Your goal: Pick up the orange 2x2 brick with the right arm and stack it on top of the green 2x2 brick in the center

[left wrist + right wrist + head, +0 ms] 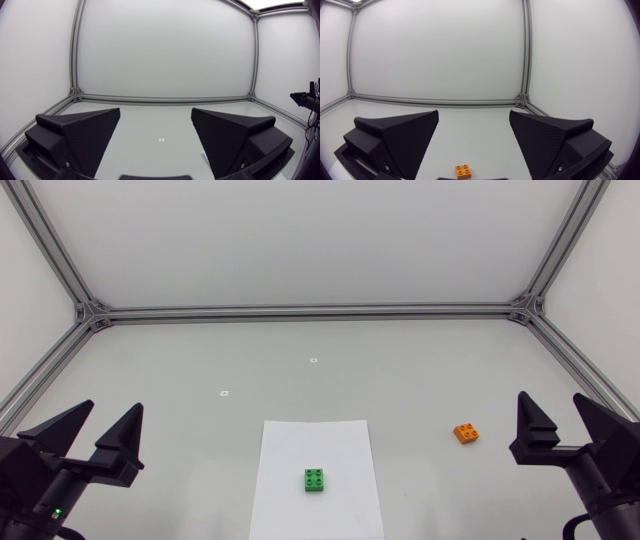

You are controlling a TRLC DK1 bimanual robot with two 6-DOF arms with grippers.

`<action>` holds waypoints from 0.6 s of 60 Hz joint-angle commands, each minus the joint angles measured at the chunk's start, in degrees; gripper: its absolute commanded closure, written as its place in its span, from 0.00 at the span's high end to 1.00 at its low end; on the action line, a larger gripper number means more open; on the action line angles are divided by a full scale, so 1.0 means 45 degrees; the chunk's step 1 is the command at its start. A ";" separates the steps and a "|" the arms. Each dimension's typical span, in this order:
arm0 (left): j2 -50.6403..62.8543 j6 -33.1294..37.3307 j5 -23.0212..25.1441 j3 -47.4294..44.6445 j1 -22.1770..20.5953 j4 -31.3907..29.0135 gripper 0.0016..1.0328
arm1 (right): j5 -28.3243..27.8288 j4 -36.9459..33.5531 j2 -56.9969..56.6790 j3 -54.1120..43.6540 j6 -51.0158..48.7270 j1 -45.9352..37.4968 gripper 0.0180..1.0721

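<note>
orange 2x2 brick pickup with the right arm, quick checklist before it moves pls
1. Right matte black gripper open, nothing between its fingers: ok.
2. Small orange 2x2 plastic brick lying free, ahead of that gripper: ok.
3. Green 2x2 plastic brick studs up, top bare, on the white paper sheet: ok.
4. Left matte black gripper apart from both bricks: ok.
5. Orange brick's sides square to the right gripper's fingers: cannot tell.
</note>
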 commanded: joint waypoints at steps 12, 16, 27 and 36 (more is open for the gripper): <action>-0.0032 -0.0237 -0.0038 -0.0522 -0.0070 -0.0129 0.96 | -0.0038 -0.0056 0.0247 0.1103 0.0289 0.0152 0.96; -0.0032 -0.0256 -0.0038 -0.0522 -0.0089 -0.0129 0.96 | -0.0038 -0.0114 0.0911 0.1649 0.0289 0.0152 0.96; -0.0032 -0.0256 -0.0038 -0.0522 -0.0089 -0.0129 0.96 | -0.0057 -0.0036 0.3352 0.2978 0.0504 0.0308 0.96; -0.0032 -0.0237 -0.0038 -0.0522 -0.0070 -0.0129 0.96 | -0.0116 -0.0056 0.5677 0.4149 0.0504 0.0445 0.96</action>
